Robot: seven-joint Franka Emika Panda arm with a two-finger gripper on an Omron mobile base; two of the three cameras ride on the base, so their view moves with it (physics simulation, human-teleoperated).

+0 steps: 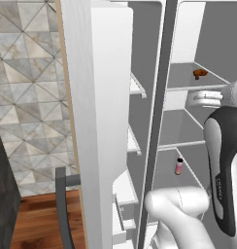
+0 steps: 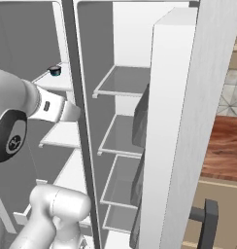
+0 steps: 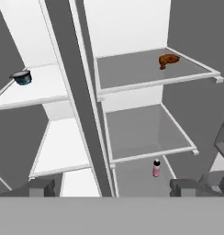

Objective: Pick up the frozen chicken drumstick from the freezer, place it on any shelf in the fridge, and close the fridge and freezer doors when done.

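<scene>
The frozen chicken drumstick (image 3: 168, 60) (image 1: 200, 73) is an orange-brown lump lying toward the back right of an upper grey shelf (image 3: 132, 73) in the fridge, the wider right compartment. The freezer (image 3: 45, 87) with white shelves is left of the dark centre divider (image 3: 75, 92). My gripper (image 3: 113, 187) is open and holds nothing; its two fingertips stand far apart at the bottom of the hand view, well back from the shelves and below the drumstick's level. Both doors stand open: the freezer door (image 1: 98, 121) on the left, the fridge door (image 2: 188, 121) on the right.
A small dark teal can (image 3: 22, 78) (image 2: 54, 70) sits on a white freezer shelf. A pink bottle with a dark cap (image 3: 156, 168) (image 1: 178, 166) stands on a lower fridge shelf. Grey bins (image 2: 140, 121) line the fridge door's inside. Dark bar handles (image 1: 62, 204) (image 2: 210, 219) project from the doors.
</scene>
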